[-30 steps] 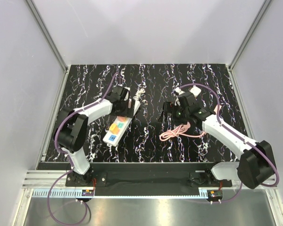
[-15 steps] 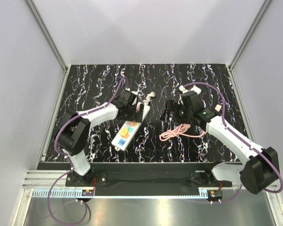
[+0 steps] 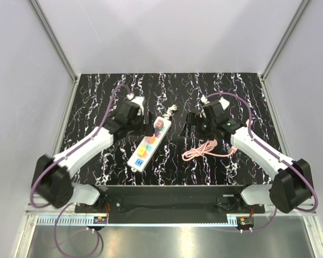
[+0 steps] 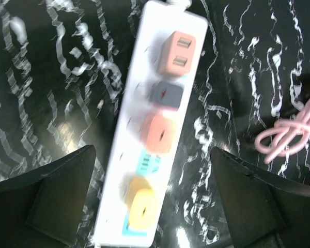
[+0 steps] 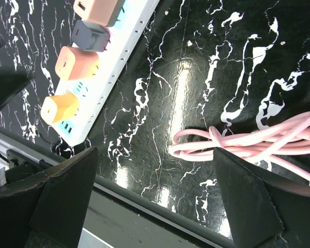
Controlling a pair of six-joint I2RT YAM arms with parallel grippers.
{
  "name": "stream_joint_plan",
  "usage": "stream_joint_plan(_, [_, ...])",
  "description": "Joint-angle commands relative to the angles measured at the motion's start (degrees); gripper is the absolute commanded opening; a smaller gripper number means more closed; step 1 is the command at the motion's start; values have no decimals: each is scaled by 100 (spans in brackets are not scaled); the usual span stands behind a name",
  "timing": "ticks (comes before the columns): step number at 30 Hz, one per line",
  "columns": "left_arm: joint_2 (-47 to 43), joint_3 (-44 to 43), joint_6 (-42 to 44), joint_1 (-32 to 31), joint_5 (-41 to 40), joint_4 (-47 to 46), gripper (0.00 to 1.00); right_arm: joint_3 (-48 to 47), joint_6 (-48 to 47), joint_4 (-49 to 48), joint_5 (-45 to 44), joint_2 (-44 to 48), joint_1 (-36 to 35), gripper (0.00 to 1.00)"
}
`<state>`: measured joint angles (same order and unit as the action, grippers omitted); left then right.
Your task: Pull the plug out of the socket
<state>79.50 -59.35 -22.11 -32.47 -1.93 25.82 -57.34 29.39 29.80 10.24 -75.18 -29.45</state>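
Pink cable [image 5: 258,139] lies coiled at near right of centre. Socket [image 3: 141,156] lies diagonally on the table [image 3: 97,97], left of centre, its far end angled right. Four plugs sit in it, near to far: yellow plug [image 4: 139,204], salmon plug [image 4: 160,133], grey plug [image 4: 166,94], pink two-slot plug [image 4: 176,54]. Left gripper [image 3: 147,128] is beside the socket's far end, fingers spread wide, holding nothing. Right gripper [image 3: 189,128] is to the right, apart from the socket, fingers equally wide, empty. Bundled white cord [image 3: 169,111] is at the far tip.
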Motion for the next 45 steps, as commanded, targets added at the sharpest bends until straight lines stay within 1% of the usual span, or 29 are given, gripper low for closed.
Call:
stream_joint_plan(1, [-1040, 799, -214, 205, 42, 178, 97, -286, 32, -45, 154, -85, 27, 100])
stream_joint_plan(2, [-1277, 985, -302, 310, 140, 108, 94, -330, 23, -53, 128, -120, 27, 100])
stream_joint_plan(3, [-1776, 1187, -390, 355, 167, 90, 82, -356, -12, -53, 145, -172, 27, 100])
stream_joint_plan(4, [-2015, 1363, -556, 416, 411, 55, 71, -409, -38, -45, 171, -234, 27, 99])
stream_joint_plan(5, [-2244, 1739, -662, 512, 491, 2, 61, -522, -64, -36, 267, -391, 27, 100])
stream_joint_plan(7, [-2893, 2049, -995, 610, 579, -42, 41, -655, -109, -18, 347, -559, 36, 100])
stream_joint_plan(9, [-3212, 2400, -1155, 733, 711, -104, 39, -839, -39, -18, 443, -795, 27, 100])
stream_joint_plan(12, [-3476, 2761, -1559, 768, 905, -226, 29, -1121, 198, -1, 470, -1130, -16, 100])
stream_joint_plan(13, [-3512, 2858, -1795, 768, 1071, -401, 19, -1261, 303, -1, 453, -1200, -34, 100])
stream_joint_plan(16, [-3521, 3236, -2226, 768, 1353, -814, 8, -1603, 830, 139, 374, -1561, -139, 100])
stream_joint_plan(17, [-3529, 3315, -2315, 768, 1345, -868, 1, -1700, 1058, 175, 339, -1701, -209, 100])
stream_joint_plan(18, [-3530, 3429, -2446, 768, 1319, -877, 0, -1788, 1182, 219, 277, -1763, -314, 100])
stream_joint_plan(19, [-3530, 3483, -2491, 777, 1223, -886, 0, -1885, 1305, 263, 181, -1807, -568, 100])
stream_joint_plan(20, [-3530, 3518, -2535, 777, 1178, -869, 0, -2103, 1567, 298, -29, -1938, -718, 100])
stream_joint_plan(22, [-3521, 3623, -2614, 795, 1099, -886, 0, -2429, 1937, 456, -180, -2123, -930, 100])
stream_joint_plan(23, [-3529, 3650, -2640, 821, 1081, -895, 0, -2518, 2261, 526, -76, -2333, -1096, 100])
stream_joint_plan(24, [-3538, 3694, -2667, 838, 1072, -904, 0, -2623, 2369, 561, -5, -2448, -1159, 100])
stream_joint_plan(25, [-3547, 3720, -2658, 873, 1107, -973, 0, -2816, 2457, 597, 39, -2545, -1255, 100])
stream_joint_plan(30, [-3521, 3878, -2588, 1067, 1301, -1079, 0, -3169, 2949, 746, -364, -2862, -1800, 100])
stream_joint_plan(35, [-3328, 4124, -2667, 1260, 1652, -1456, 0, -3371, 3555, 1124, -601, -3161, -2064, 99])
stream_joint_plan(37, [-3319, 4230, -2728, 1269, 1775, -1641, 0, -3354, 3679, 1186, -751, -3170, -2204, 100])
stream_joint_plan(41, [-3415, 4327, -2694, 1278, 1802, -1677, 0, -3476, 3776, 1265, -892, -3336, -2354, 100])
stream_joint_plan(45, [-3363, 4406, -2693, 1322, 1784, -1642, 0, -3696, 3636, 1265, -989, -3468, -2495, 100])
